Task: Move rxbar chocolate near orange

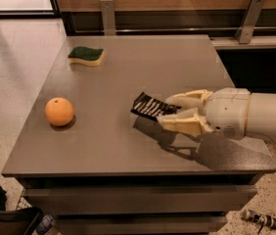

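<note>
- The gripper (165,111) sits right of centre frame, its two fingers pinching one end of the rxbar chocolate (147,105).
- Judging by its shadow, the bar seems to hang just clear of the table (103,151).
- Step in hand: the carry toward the orange (59,111), centre left, well apart.
- Next move calls for travel left, then lowering and releasing beside the fruit without nudging it.

Reaching in from the right over the worktop (128,67): gripper (166,111), fingers pinched on one end of the rxbar (147,105). Held off the surface, tilted, w/ shadow just beneath. Resting at left-centre, well apart from the rxbar: orange (59,111). Lying near the far left edge: green/yellow sponge (86,56), apart from both.
</note>
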Controlling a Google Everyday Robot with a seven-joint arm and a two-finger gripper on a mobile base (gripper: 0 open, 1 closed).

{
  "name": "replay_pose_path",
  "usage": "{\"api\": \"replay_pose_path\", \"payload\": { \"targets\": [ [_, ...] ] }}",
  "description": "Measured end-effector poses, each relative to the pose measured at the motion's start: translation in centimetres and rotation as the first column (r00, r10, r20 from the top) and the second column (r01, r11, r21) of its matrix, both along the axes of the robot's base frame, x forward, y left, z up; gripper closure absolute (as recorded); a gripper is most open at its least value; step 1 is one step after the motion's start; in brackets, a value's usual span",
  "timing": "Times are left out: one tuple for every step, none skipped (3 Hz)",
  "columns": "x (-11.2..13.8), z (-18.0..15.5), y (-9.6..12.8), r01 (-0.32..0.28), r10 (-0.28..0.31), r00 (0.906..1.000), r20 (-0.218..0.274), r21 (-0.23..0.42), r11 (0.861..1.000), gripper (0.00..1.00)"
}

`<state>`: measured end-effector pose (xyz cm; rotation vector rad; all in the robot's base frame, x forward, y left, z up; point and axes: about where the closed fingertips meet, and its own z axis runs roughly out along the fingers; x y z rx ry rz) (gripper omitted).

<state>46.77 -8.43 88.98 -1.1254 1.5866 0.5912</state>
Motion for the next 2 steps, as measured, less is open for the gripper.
{"api": "replay_pose_path", "payload": {
  "targets": [
    [0.4, -1.6, 4.0, -0.096, 0.097, 0.9952, -0.013, 0.029, 0.995, 1.00],
    [2.0, -2.1, 7.2, -0.190, 0.190, 0.9817, -0.009, 0.043, 0.981, 1.00]
  ]
}}
